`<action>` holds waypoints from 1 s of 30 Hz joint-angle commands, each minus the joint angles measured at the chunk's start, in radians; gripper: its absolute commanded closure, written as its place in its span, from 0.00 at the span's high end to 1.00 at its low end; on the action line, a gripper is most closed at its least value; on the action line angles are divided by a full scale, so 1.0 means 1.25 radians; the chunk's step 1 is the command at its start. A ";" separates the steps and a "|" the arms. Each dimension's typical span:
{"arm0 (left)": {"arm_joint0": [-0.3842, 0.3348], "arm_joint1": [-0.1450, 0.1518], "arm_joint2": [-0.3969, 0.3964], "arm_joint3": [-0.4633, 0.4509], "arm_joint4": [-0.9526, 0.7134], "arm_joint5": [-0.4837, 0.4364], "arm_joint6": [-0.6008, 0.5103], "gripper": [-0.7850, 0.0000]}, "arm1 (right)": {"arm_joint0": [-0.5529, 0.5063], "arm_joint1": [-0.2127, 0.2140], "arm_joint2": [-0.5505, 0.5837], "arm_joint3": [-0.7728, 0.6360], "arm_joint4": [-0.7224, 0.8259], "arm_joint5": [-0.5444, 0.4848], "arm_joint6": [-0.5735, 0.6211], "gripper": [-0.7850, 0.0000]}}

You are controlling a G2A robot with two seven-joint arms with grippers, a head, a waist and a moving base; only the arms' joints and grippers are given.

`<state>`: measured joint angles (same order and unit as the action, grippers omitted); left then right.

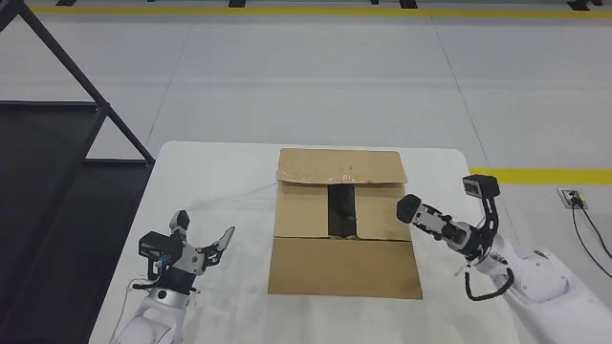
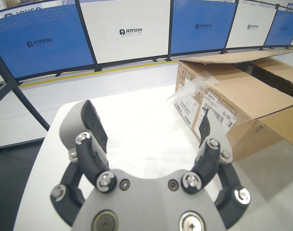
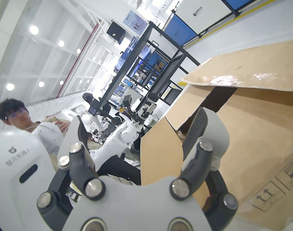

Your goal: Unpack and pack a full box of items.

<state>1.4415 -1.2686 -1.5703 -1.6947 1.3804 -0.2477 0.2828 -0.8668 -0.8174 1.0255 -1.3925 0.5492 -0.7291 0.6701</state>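
Left gripper (image 1: 204,229) sits spread wide and empty, low over the table (image 1: 220,167), near the box's left side but apart from it; right gripper (image 1: 409,208) is just beside the box (image 1: 344,248) on its right side, jaws also wide, nothing held. Box stands mid-table; far flap (image 1: 340,164) and near flap (image 1: 344,269) are opened outward; the inner flaps leave a dark slot (image 1: 341,208) down the middle; contents can't be made out.

Step in hand, as I judge it: opening the inner flaps to start unpacking. You'd do well to hook a right fingertip under the flap edge at the slot, not the box wall, and lift outward slowly; bring the left in to steady the opposite side so the box doesn't slide. Watch the loose clear tape (image 2: 197,82); it could snag.

Left wrist view gives you that tape and the labels (image 2: 223,116) on the box's side; both are barely there from the top. Right wrist view puts one finger (image 3: 197,126) in front of a raised flap corner; contact can't be told. Top view lays out how the grippers stand either side of the box; the wrist views don't.
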 commanded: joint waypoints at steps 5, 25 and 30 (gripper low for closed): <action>0.019 0.001 -0.016 -0.012 -0.031 0.001 0.041 1.00 | 0.080 -0.025 -0.035 0.081 0.069 0.183 0.045 1.00; 0.030 0.003 -0.027 -0.019 -0.061 -0.002 0.048 1.00 | 0.192 -0.100 -0.092 0.187 0.094 0.236 0.037 1.00; 0.030 0.003 -0.027 -0.019 -0.061 -0.002 0.048 1.00 | 0.225 -0.123 -0.101 0.206 0.101 0.227 -0.003 1.00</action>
<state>1.4785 -1.2653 -1.6037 -1.7182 1.3041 -0.2505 0.3428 -0.5952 -0.9651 0.9004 -1.1417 0.6749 -0.4412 0.6778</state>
